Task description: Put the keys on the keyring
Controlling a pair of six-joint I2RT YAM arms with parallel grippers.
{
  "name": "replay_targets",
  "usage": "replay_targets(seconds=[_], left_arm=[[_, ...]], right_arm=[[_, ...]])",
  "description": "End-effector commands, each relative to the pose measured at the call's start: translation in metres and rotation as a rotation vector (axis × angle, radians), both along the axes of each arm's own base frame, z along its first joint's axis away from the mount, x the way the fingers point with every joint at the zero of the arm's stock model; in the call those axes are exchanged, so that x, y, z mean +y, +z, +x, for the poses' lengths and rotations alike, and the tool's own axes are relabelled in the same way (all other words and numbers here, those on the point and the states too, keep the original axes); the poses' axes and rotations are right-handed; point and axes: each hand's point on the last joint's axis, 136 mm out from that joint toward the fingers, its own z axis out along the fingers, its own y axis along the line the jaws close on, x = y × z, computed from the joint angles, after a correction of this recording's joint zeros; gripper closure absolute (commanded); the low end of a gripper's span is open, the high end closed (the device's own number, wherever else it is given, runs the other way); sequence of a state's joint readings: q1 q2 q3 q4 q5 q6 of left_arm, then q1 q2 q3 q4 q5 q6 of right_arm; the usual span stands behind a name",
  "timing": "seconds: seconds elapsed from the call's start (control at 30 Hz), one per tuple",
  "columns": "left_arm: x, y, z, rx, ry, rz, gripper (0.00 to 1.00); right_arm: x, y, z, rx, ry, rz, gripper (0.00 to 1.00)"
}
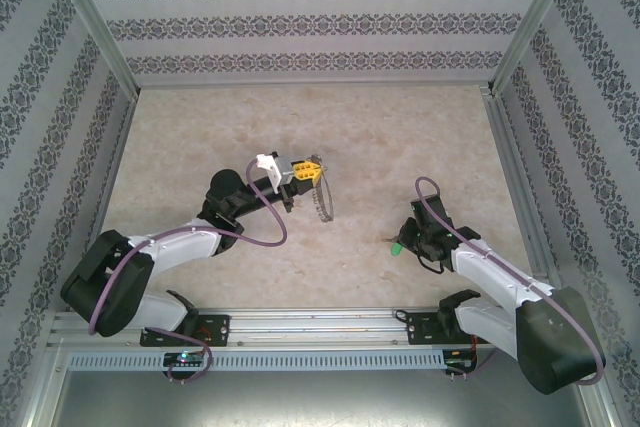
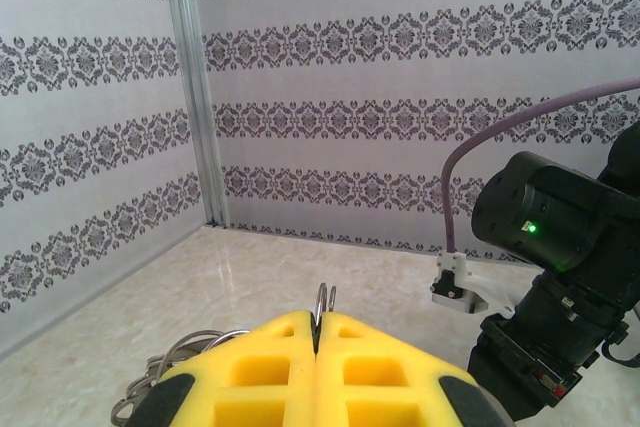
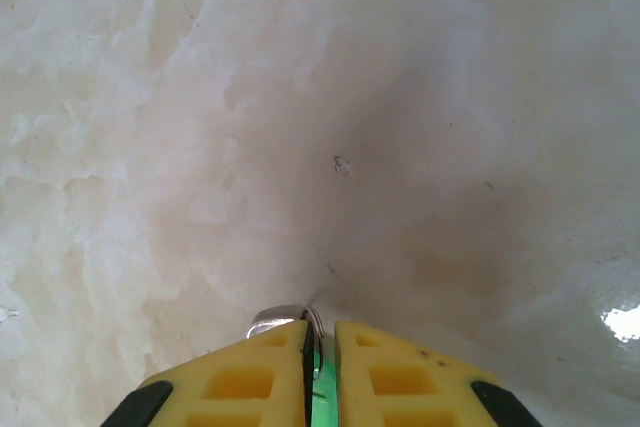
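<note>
We count one keyring (image 1: 322, 209), a thin grey metal hoop, and one small key (image 1: 397, 247) with a green head. We count two robot arms, the left arm (image 1: 180, 242) and the right arm (image 1: 500, 282), and two tools, the left tool (image 1: 308, 169) and the right tool (image 1: 400, 243). There is one marbled surface (image 1: 300, 127).

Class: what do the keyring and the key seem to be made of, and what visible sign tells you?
Keyring: probably metal, a thin grey hoop with a faint sheen. Key: the head looks like bright green plastic; the shiny silvery part beside it suggests polished metal.
</note>
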State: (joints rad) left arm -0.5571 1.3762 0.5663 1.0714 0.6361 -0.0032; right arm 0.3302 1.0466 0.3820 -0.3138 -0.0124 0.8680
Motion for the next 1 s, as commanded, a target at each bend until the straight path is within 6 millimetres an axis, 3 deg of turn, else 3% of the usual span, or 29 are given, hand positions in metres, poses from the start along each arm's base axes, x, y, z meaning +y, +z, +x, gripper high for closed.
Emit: replay_targets(seconds=[0.0, 0.6, 0.97], left_arm=[[-0.0045, 0.0239, -0.0117, -0.075, -0.045, -0.058, 1.0], [-0.0051, 0.0226, -0.0098, -0.072, -0.044, -0.059, 1.0], [-0.0067, 0.0211, -0.0081, -0.068, -0.047, -0.058, 1.0]], right_arm=[[-0.0023, -0.0008, -0.0018, 0.002, 0.005, -0.023, 0.84], [0.0024, -0.0017, 0.0034, -0.006, 0.035, -0.02, 0.81], [0.0061, -0.0004, 0.006, -0.031, 0.058, -0.007, 0.89]])
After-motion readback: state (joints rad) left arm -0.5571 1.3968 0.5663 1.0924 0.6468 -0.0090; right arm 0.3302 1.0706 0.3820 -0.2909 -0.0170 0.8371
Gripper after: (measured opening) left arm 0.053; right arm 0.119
